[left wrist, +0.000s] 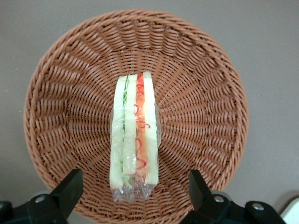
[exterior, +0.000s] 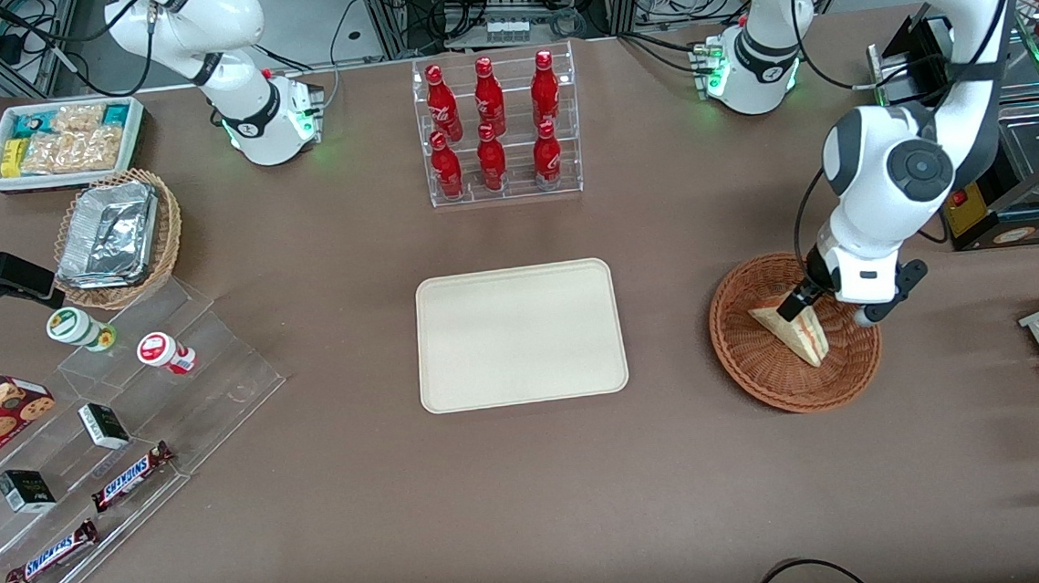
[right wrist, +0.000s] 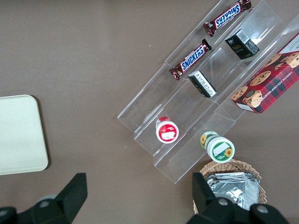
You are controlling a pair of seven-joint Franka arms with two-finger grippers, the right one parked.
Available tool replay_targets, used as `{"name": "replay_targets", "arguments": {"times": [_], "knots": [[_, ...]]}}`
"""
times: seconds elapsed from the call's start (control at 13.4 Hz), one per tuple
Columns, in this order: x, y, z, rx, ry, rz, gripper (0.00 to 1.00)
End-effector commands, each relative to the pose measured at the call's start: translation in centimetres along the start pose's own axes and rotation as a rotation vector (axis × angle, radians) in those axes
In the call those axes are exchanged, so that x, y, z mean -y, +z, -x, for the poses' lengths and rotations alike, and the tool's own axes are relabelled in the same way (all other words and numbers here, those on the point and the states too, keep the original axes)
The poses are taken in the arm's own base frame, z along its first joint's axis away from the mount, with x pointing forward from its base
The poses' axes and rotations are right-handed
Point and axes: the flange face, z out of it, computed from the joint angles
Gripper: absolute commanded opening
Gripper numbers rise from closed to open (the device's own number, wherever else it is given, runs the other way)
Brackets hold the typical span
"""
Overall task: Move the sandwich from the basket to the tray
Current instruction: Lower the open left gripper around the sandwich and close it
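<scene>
Your basket [left wrist: 60, 84] is reddish-brown wicker, woven in ribbed rings. In it, the sandwich [left wrist: 134, 135] shows pale bread striped with green, red and yellow under clear wrap. Your gripper [left wrist: 133, 196] has black fingers, spread wide above the basket, on a white arm. The tray [exterior: 520, 334] is plain cream, on a dull brown table [exterior: 535, 510].

The sandwich [left wrist: 134, 140], a pale bread wedge with green, red and yellow layers in clear wrap, lies on edge in the basket [left wrist: 205, 84], a round, shallow, reddish-brown wicker bowl toward the working arm's end of the table. The tray [exterior: 520, 334], flat, cream-beige with rounded corners, lies mid-table, bare. The gripper [exterior: 803, 299] hangs over the sandwich, fingers [left wrist: 70, 189] spread wide to either side.
</scene>
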Motion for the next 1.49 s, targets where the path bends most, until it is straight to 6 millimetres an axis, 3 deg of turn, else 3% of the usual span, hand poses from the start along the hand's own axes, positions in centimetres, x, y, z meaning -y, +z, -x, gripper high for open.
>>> {"name": "replay_targets", "arguments": {"times": [0.0, 0.3, 0.37, 0.45, 0.74, 1.04, 1.27, 1.41], "knots": [[-0.1, 1.9, -0.2, 0.004, -0.029, 0.013, 1.0], [0.0, 4.1, -0.1, 0.023, -0.025, -0.005, 0.99], [0.0, 4.5, 0.0, 0.029, -0.025, -0.01, 0.64], [0.1, 4.6, 0.0, 0.031, -0.028, -0.012, 0.01], [0.0, 3.6, 0.0, 0.031, -0.005, -0.019, 0.0], [-1.7, -0.3, 0.0, 0.045, 0.037, -0.05, 0.0], [-7.2, -5.0, 1.5, 0.067, 0.115, -0.078, 0.0], [-11.4, -6.5, 3.7, 0.097, 0.195, -0.105, 0.0]]}}
